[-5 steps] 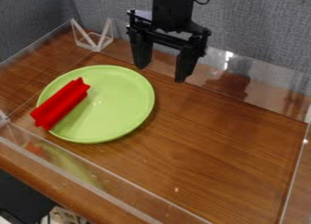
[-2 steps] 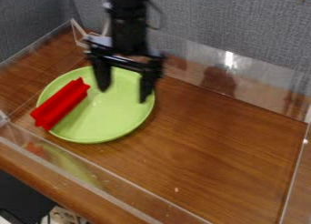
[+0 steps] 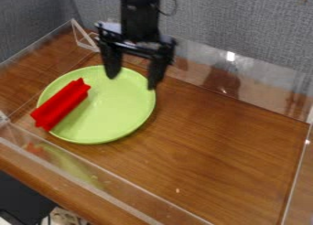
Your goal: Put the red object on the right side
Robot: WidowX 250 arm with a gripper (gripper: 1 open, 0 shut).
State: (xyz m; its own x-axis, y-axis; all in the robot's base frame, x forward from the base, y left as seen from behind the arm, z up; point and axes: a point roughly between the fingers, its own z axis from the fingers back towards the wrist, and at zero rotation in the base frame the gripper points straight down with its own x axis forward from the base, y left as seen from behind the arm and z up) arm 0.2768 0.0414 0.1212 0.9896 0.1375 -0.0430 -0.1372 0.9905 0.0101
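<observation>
The red object (image 3: 60, 104) is a bright red bar lying on the left rim of the round lime-green plate (image 3: 116, 114), partly hanging over its edge. My black gripper (image 3: 134, 75) hangs open above the plate's far right part, its two fingers spread wide with nothing between them. It stands well to the right of and behind the red bar, apart from it.
A clear acrylic wall (image 3: 146, 203) fences the wooden table (image 3: 232, 146) on all sides. A small white wire stand (image 3: 86, 34) sits at the back left corner. Bare wood lies to the right of the plate.
The gripper swung left from the back centre to over the plate, then shifted back a little to the right and up. It stayed open. The red bar has not moved.
</observation>
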